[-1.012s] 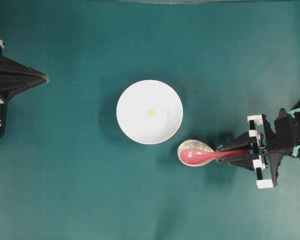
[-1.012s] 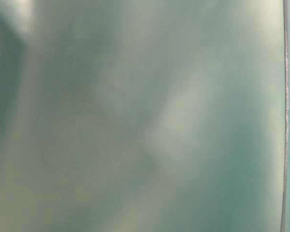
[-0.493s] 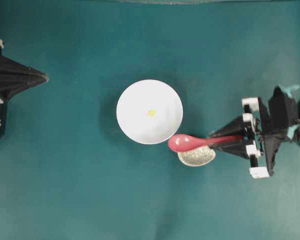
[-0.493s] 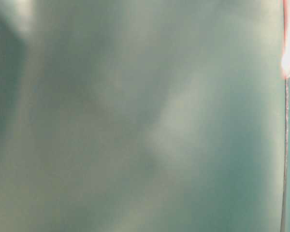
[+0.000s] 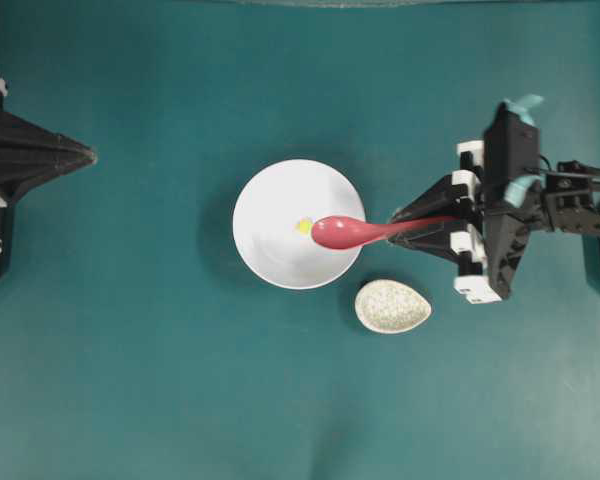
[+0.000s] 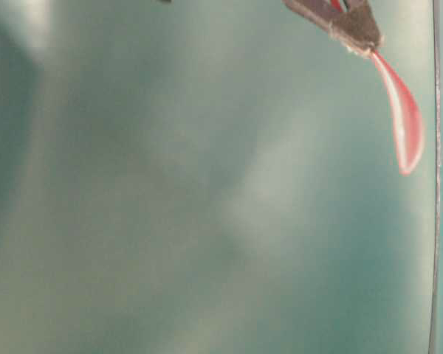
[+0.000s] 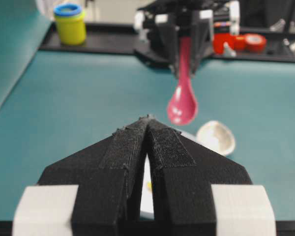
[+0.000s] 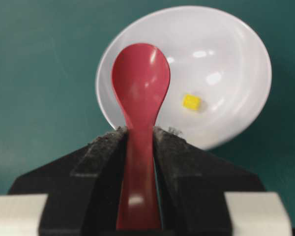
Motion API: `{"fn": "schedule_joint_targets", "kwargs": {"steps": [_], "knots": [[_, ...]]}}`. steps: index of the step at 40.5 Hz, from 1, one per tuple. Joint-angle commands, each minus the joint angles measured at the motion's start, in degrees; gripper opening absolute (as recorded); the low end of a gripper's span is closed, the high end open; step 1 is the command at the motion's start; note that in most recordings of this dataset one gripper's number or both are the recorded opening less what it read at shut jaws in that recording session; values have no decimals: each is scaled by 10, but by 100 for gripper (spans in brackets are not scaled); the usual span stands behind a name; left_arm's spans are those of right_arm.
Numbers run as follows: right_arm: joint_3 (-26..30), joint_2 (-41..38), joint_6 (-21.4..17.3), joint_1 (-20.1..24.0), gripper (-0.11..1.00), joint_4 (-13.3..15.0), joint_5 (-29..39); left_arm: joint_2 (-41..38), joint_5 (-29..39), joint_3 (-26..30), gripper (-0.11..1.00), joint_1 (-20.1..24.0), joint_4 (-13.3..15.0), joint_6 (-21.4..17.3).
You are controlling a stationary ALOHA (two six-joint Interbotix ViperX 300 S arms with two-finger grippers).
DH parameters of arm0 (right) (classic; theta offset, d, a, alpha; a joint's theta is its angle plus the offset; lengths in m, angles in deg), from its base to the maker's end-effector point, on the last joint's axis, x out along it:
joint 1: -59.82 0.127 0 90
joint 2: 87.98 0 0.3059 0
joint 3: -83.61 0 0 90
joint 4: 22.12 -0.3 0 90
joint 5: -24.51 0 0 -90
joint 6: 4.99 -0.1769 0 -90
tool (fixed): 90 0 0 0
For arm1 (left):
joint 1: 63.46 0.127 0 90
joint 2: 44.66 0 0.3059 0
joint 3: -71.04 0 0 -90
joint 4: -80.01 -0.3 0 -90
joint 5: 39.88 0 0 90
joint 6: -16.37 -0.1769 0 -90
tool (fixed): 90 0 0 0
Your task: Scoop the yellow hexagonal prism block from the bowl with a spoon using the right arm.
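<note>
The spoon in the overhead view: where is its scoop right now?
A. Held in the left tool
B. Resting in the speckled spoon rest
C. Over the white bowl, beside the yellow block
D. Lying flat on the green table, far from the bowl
C: the spoon, clamped by its handle in the right tool, has its scoop over the bowl, just right of the yellow block.
</note>
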Motion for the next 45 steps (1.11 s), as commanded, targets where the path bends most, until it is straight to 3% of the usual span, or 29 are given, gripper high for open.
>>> {"fn": "schedule_joint_targets", "kwargs": {"steps": [1, 19, 32, 45], "knots": [[39, -4, -2, -25, 25, 0, 60, -3, -4, 16, -1, 2, -2, 0], [161, -79, -5, -94, 25, 8, 273, -3, -4, 16, -1, 2, -2, -1], [241, -145, -18, -104, 25, 36, 381, -3, -3, 17, -1, 2, -2, -1], [293, -184, -125, -104, 25, 132, 473, -3, -3, 16, -1, 2, -2, -1]]}}
